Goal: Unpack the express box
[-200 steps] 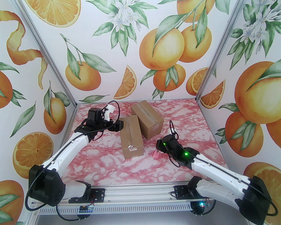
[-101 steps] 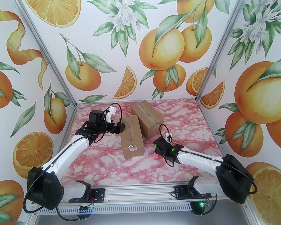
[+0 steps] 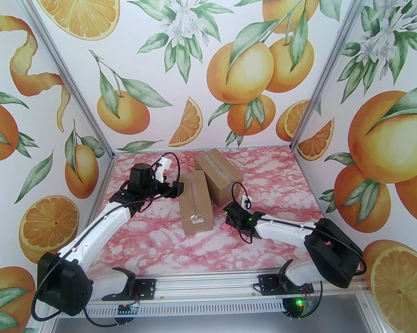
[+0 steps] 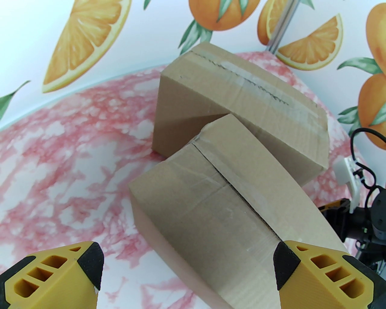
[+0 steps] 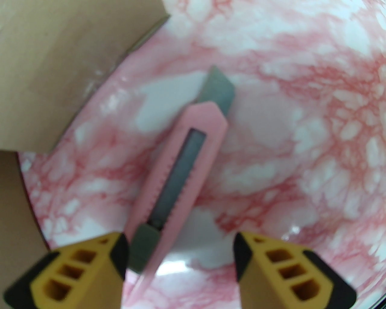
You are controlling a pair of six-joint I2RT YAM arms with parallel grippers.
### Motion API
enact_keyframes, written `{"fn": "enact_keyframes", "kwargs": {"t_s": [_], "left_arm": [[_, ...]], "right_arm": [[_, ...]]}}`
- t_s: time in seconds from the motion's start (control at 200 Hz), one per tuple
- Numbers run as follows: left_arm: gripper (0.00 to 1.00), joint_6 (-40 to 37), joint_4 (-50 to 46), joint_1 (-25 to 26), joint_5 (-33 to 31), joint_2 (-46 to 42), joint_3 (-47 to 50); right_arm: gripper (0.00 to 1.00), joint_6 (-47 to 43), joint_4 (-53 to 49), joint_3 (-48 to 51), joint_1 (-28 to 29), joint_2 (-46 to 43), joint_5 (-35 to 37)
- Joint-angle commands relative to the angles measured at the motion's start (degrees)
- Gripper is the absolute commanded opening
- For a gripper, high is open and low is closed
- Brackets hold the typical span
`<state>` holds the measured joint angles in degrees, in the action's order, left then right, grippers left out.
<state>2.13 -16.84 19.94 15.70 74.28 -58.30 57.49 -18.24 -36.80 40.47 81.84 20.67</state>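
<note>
**A:** So what are we looking at, two plain brown cardboard boxes?

**B:** Yep. The near box [image 3: 195,204] is long and narrow and lies lengthwise around the middle of the pink marbled table [image 3: 184,253]. Its far corner butts against the far box [image 3: 220,177], which sits angled just behind it and to the right.

**A:** Tape?

**B:** From the left wrist we see the near one's top seam as a dark slit running its length, a bit crumpled at the far end. From the top view there's a shiny scrap of tape at its near end. The far box has a clear strip with a jagged dark line down the seam.

**A:** Grippers?

**B:** The left gripper [image 4: 188,265] is spread wide with nothing in it, at the left side of the near box's far end. We can't tell if it touches. The right gripper [image 5: 181,253] has its jaws apart too, straddling the butt of a pink utility knife [image 5: 184,169]. The knife lies flat on the table just right of the near box, blade out. There's a clear gap to one finger, so we wouldn't call it gripped.
</note>
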Motion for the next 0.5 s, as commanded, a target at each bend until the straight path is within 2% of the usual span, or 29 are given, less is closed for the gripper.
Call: {"fn": "enact_keyframes", "kwargs": {"t_s": [0.0, 0.315, 0.495], "left_arm": [[0.97, -1.42, 2.05, 0.18, -1.10, -1.27, 0.60], [0.97, -1.99, 0.96, 0.27, -0.53, 1.44, -1.33], [0.97, -2.74, 0.41, 0.21, -1.12, 1.39, -1.40]], "right_arm": [[0.67, 2.18, -1.14, -2.57, 0.34, -2.54, 2.98], [0.74, 7.59, -10.10, -10.66, 0.38, 6.28, 1.28], [0.76, 9.54, -12.49, -11.81, 0.35, 8.89, 0.92]]}}
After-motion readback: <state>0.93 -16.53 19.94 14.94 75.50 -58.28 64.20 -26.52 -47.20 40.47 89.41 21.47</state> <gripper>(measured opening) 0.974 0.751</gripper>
